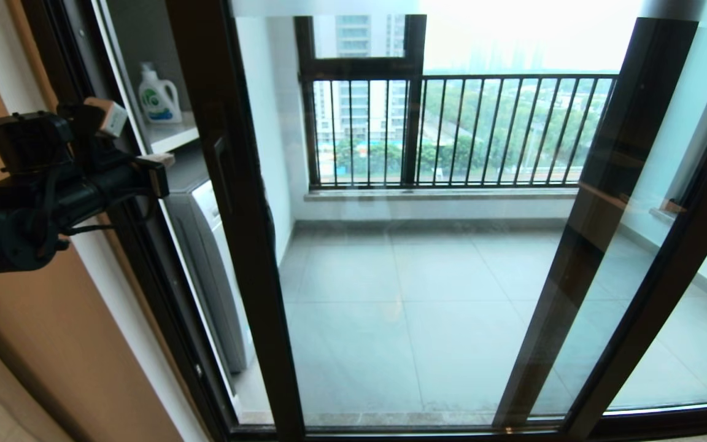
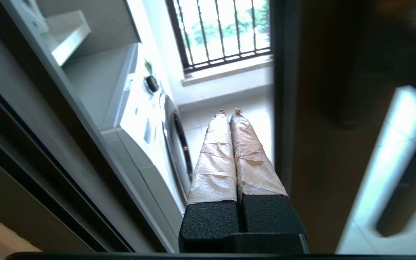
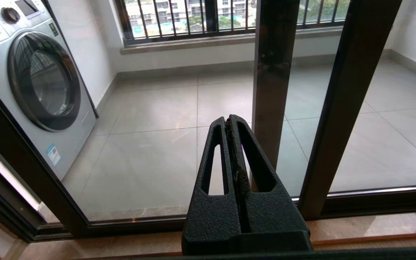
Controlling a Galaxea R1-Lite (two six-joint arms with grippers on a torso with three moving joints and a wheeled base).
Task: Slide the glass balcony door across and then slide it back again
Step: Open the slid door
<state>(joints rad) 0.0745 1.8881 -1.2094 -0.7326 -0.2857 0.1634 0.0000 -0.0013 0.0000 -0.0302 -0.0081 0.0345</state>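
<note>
The glass balcony door (image 1: 240, 245) fills the middle of the head view, and its dark left stile carries a vertical bar handle (image 1: 221, 169). An open gap shows between that stile and the wall frame. My left gripper (image 1: 165, 161) is raised in this gap, just left of the stile at handle height, its taped fingers (image 2: 215, 159) shut on nothing. In the left wrist view the stile (image 2: 316, 119) and the handle (image 2: 408, 187) lie beside the left gripper (image 2: 228, 112). My right gripper (image 3: 228, 118) hangs low before the door's glass, shut and empty, out of the head view.
A washing machine (image 1: 206, 264) stands on the balcony behind the gap, with a detergent bottle (image 1: 158, 95) on a shelf above. A second dark-framed glass panel (image 1: 679, 264) overlaps the door on the right. A black-barred railing window (image 1: 452, 129) closes the far side. The washing machine (image 3: 38, 79) also shows in the right wrist view.
</note>
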